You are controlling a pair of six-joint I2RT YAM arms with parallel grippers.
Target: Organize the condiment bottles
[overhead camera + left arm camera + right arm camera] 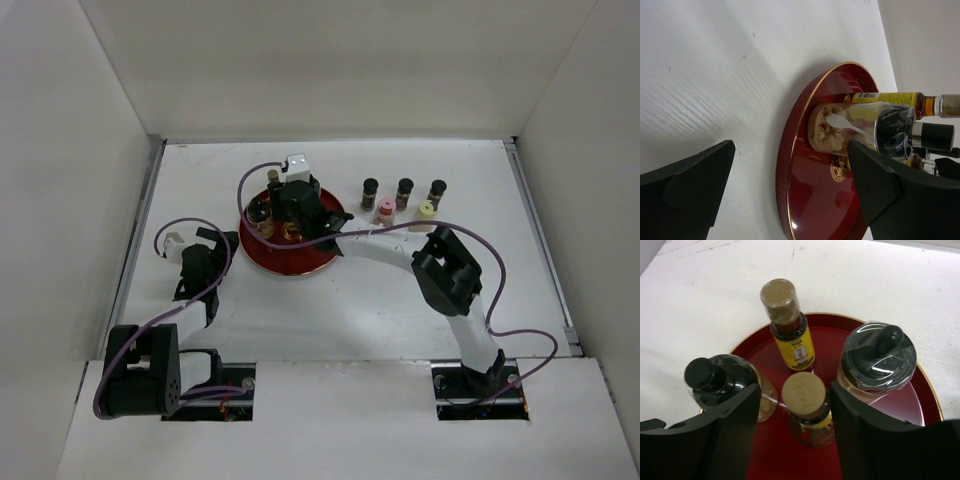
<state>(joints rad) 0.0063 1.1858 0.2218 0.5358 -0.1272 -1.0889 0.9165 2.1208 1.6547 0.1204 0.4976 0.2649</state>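
Red tray (840,337) under the right gripper (795,395), whose jaws stand parted clear of the brown-capped bottle (804,385) between them, apparently leaving it upright beside three others (792,340).

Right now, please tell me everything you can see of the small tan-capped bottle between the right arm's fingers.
The small bottle is short, seemingly clear glass, with a round tan cap, a yellow label and dark amber contents. It stands upright near the middle of the red tray, which bears it. The right fingers flank it without seeming to press it; a gap shows on one side.
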